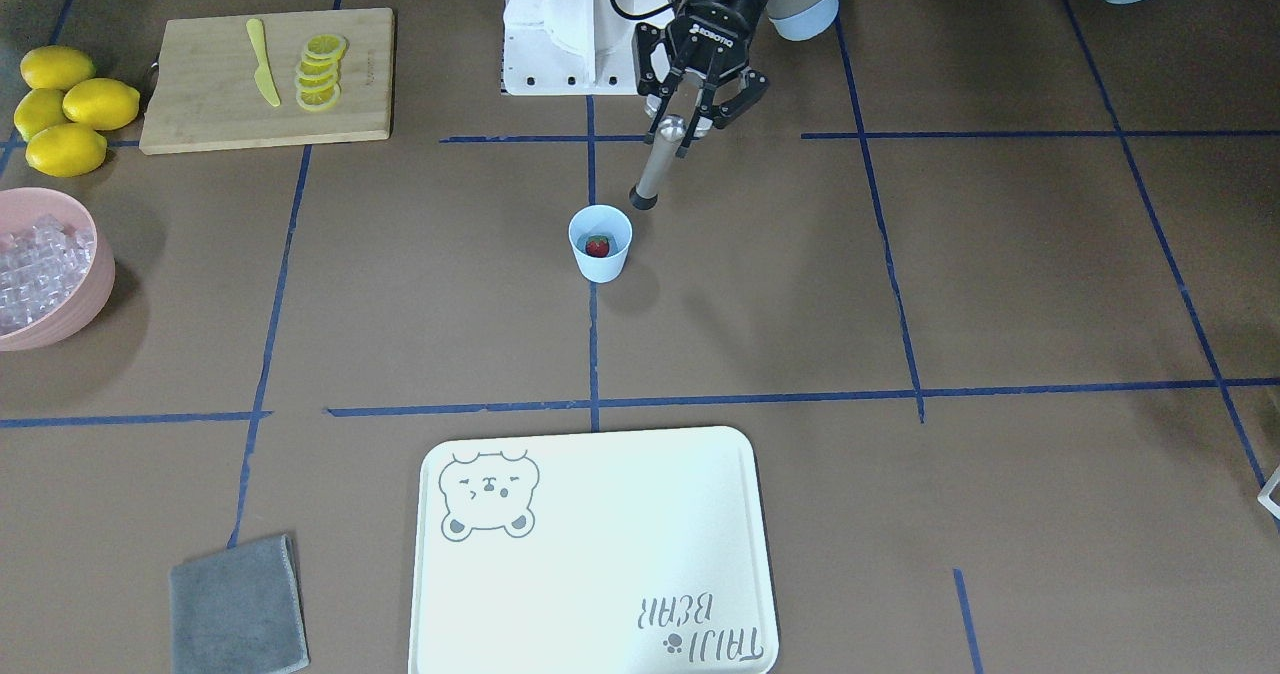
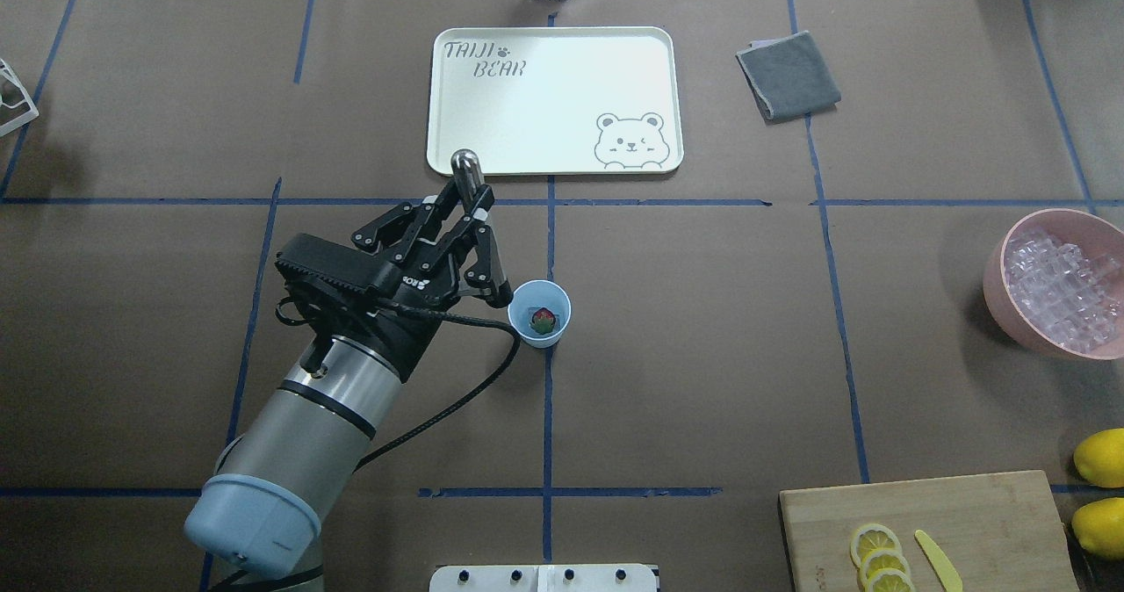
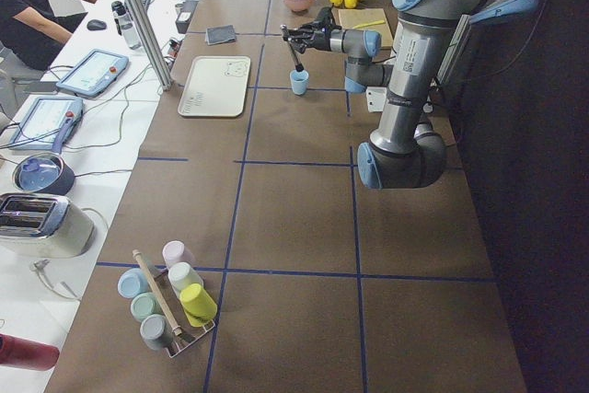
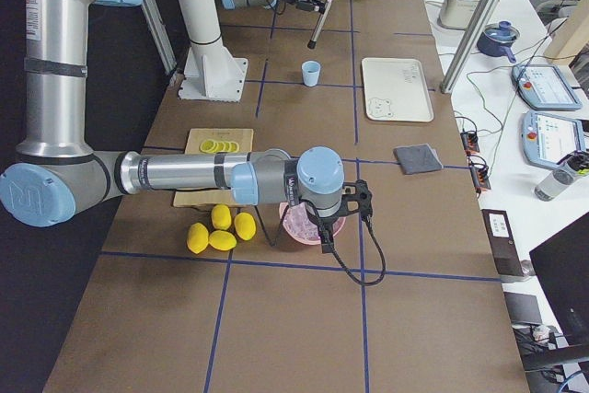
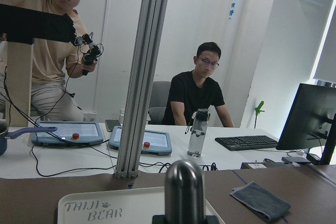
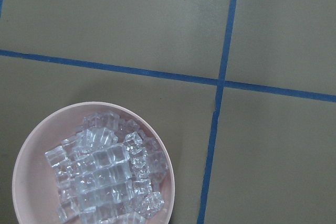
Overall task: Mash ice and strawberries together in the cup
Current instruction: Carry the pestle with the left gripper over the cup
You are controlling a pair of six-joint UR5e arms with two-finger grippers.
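- The cup [image 1: 600,244] stands upright mid-table on a blue tape line, with the strawberry [image 1: 597,246] lying at its bottom.
- The ice [image 1: 35,269] is heaped in a pink bowl [image 1: 95,289], well apart from the cup, at the table's right edge as the overhead view shows it.
- The left gripper [image 1: 685,119] hangs just left of the cup in that view, clenched on a metal muddler [image 1: 655,166] near its rounded top.
- The muddler is tilted. Its black foot is near the cup's rim but outside it, and the side views show it raised above the cup. From overhead the foot shows just left of the cup's rim.
- The right gripper [image 4: 336,218] hovers over the bowl, pointing down. Its fingers are parted.
- Beyond the cup, on the far side, lies a pale tray [image 2: 553,100], with a grey cloth [image 2: 788,75] to its right.
- At the near right corner a board [image 2: 983,522] carries lemon slices [image 2: 878,555] and a yellow knife [image 2: 938,560].
- Whole lemons [image 2: 1101,458] lie just right of the board, between it and the bowl.
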